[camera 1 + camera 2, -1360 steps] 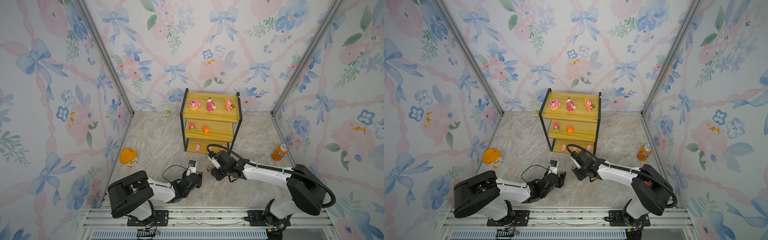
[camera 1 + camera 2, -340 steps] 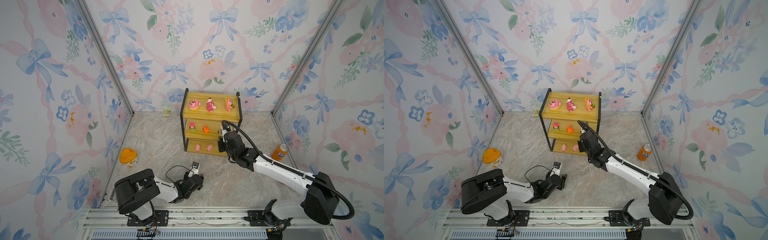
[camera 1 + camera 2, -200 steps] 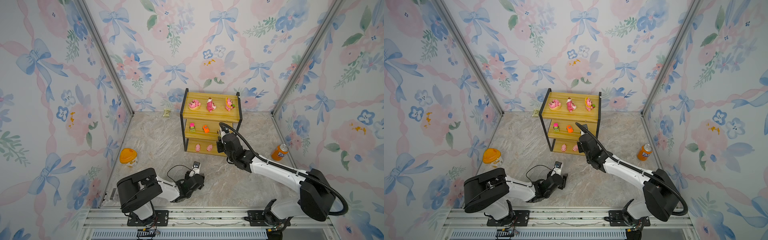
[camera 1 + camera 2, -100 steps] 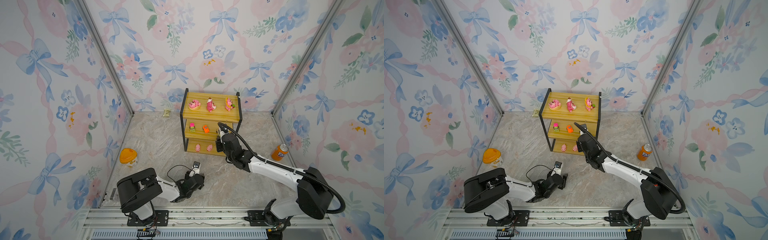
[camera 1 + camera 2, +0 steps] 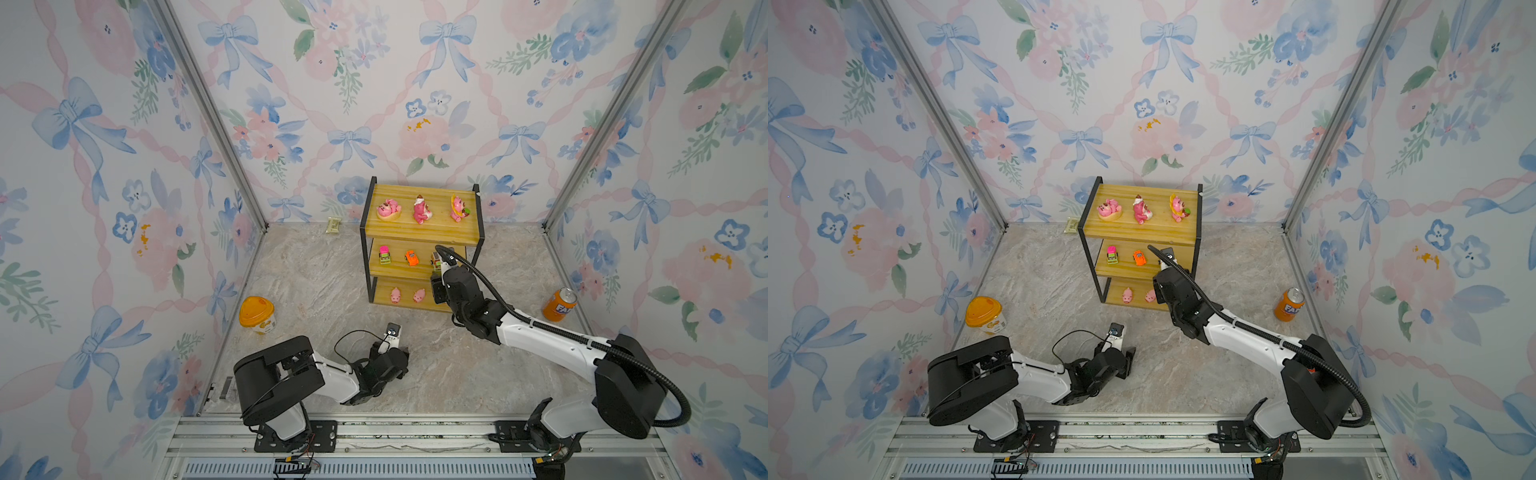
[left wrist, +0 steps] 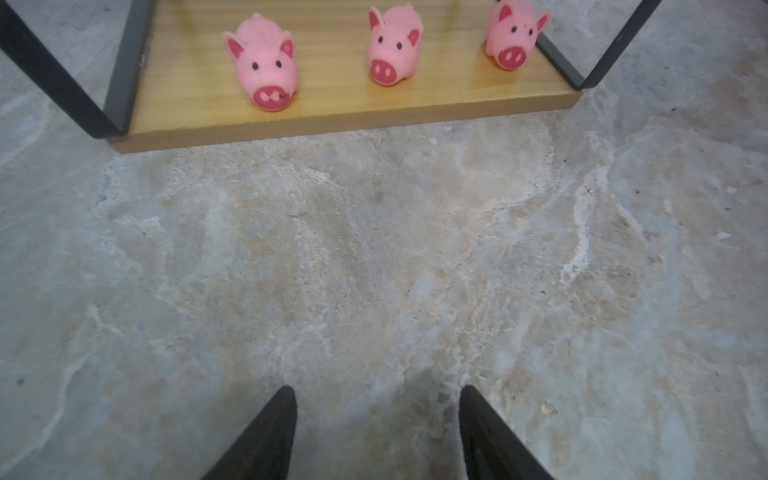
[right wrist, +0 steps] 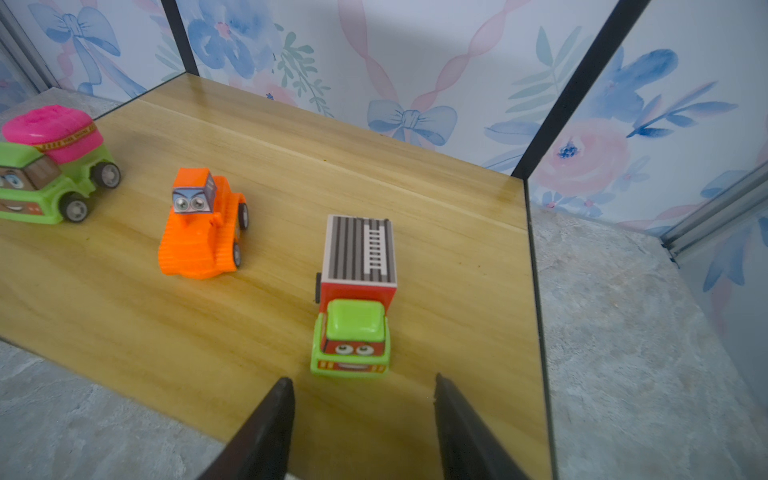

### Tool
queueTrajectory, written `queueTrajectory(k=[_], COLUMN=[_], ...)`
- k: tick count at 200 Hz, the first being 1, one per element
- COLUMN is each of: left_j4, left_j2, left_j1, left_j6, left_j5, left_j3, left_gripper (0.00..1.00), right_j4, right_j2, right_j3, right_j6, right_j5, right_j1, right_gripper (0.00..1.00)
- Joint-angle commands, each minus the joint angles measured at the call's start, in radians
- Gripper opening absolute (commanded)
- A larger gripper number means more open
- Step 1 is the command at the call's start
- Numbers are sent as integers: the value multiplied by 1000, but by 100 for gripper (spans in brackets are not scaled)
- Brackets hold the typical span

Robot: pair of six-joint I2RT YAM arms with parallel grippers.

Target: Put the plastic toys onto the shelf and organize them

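My left arm point(image 5: 332, 376) sits folded low, close to its base, with the left tool point(image 6: 376, 415) pointing forward and its jaws parted. My right arm point(image 5: 540, 336) stretches far forward with its wrist raised. The right tool point(image 7: 361, 399) tilts downward, jaws parted too, holding nothing.

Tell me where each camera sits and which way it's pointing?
Both top views: high behind the robot, looking down and forward at the shelf, the floor, the left arm and right arm.
Left wrist: low over the floor, facing the bottom board and its three pigs; only its open fingers show.
Right wrist: at the middle board, facing three cars, the green-cab truck nearest; only its open fingers show.
Shared: both top views show nearly the same scene, including most of those pigs and cars.
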Motion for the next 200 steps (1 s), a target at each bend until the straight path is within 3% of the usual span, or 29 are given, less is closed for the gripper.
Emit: queueTrajectory(k=[1, 70, 106, 140, 165, 200], left_j4=[-5, -6, -7, -7, -8, -7], left_j2=[-18, -25, -31, -43, -63, -121], left_j1=[-6, -12, -11, -19, -32, -42], left_j6=[7, 9, 8, 19, 52, 126], left_j5=[-22, -26, -31, -33, -54, -106], left_j3=[-15, -19, -23, -26, -23, -11], left_gripper=[64, 64, 64, 64, 65, 66], right_j4=[-34, -126, -284, -546, -706, -723], right_j2=[-33, -106, -237, -413, -524, -659], right_j3=[1, 11, -4, 17, 50, 6], right_j6=[-28, -68, -44, 54, 128, 170], right_j5=[39, 143, 184, 165, 169, 176], right_j1=[25, 100, 135, 151, 135, 16], right_gripper=[59, 65, 67, 70, 72, 73])
